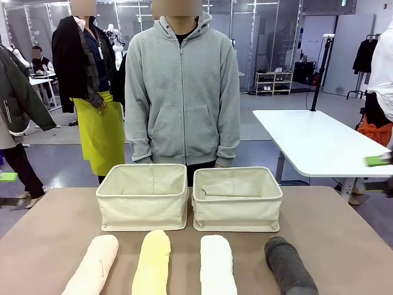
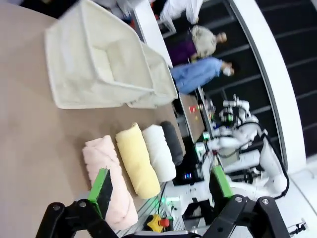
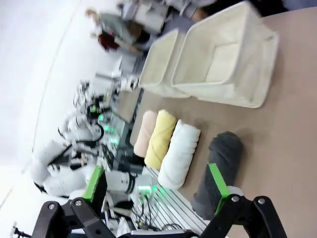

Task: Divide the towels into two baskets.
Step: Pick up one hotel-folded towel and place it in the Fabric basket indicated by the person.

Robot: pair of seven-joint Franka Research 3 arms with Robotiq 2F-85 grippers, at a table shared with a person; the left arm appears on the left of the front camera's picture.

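Four rolled towels lie in a row along the near table edge: pale pink (image 1: 93, 265), light yellow (image 1: 153, 263), white (image 1: 217, 264) and dark grey (image 1: 288, 265). Behind them two cream canvas baskets stand side by side, the left basket (image 1: 142, 198) and the right basket (image 1: 237, 200), both with nothing inside. My left gripper (image 2: 161, 186) is open in the air out past the table's left edge. My right gripper (image 3: 156, 182) is open, with the dark grey towel (image 3: 220, 168) by its right finger. The left wrist view also catches the yellow towel (image 2: 137, 159), and the right wrist view the white towel (image 3: 181, 152).
A person in a grey hoodie (image 1: 182, 92) stands at the far side right behind the baskets, arms hanging down. A white table (image 1: 319, 144) stands off to the right. Bare brown tabletop (image 1: 49, 227) lies on both sides of the baskets.
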